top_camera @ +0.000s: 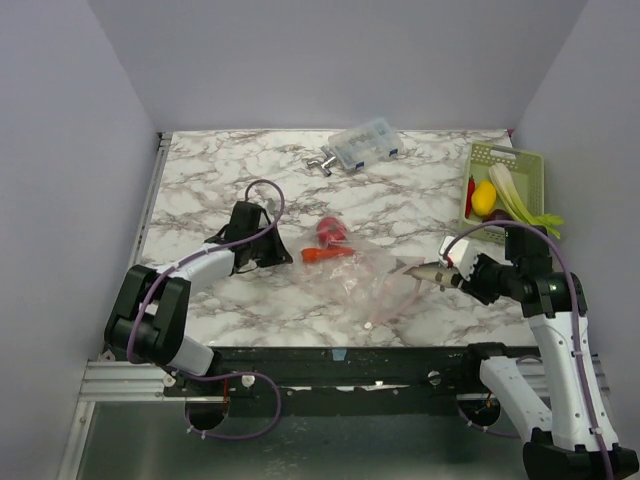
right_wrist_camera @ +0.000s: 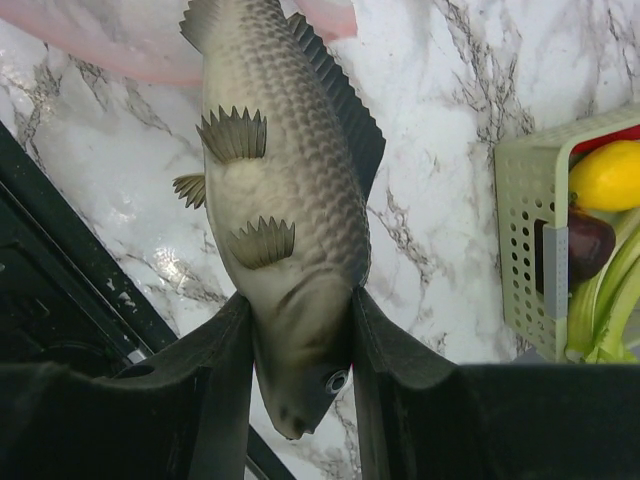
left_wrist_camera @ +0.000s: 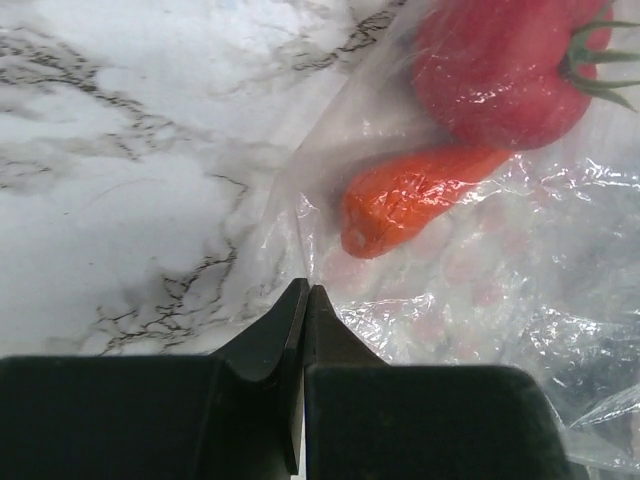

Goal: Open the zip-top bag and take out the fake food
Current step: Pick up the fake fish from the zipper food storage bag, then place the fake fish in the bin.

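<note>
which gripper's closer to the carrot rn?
Left. The left gripper is shut on the zip-top bag at its edge, just short of the carrot. The right gripper is across the bag toward the green basket, holding a toy fish.

A white table [top_camera: 200,190] with grey and brown marble veining fills the scene, boxed in by plain pale grey walls [top_camera: 60,150] on the left, far side and right. At the far edge, right of centre, lies a small clear plastic box [top_camera: 366,143] with blue contents, set at a slant. Just beside its left end sits a small metal fitting [top_camera: 322,161]. A pale green perforated basket [top_camera: 497,156] stands in the far right corner, well apart from the box. A black bar [top_camera: 330,360] runs along the table's near edge, with a ribbed aluminium rail [top_camera: 120,380] below it at the left.
</note>
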Robot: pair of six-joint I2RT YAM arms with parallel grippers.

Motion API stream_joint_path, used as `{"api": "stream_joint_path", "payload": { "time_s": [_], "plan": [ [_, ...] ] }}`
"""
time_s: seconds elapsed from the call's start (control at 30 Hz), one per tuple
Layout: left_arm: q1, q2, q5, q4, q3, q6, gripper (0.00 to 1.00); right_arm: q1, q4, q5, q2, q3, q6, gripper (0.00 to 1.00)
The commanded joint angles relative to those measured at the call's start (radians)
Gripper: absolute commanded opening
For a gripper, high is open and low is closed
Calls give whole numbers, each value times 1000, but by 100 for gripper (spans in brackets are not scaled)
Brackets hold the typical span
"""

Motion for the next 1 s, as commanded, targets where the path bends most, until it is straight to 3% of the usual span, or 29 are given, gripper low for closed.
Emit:
{"api": "stream_joint_path", "payload": {
  "time_s": [0.0,0.4,0.97],
  "plan": [
    [53,-29,1,39,-42,-46,0,-29,-87,37,-15,26,8,23],
    [164,-91,-16,86,-133,-70,0,-79,-147,39,21,139,9,23],
    [190,-95,51,135,-150,-68,0,-85,121,195,99,171,196,21]
  ]
}}
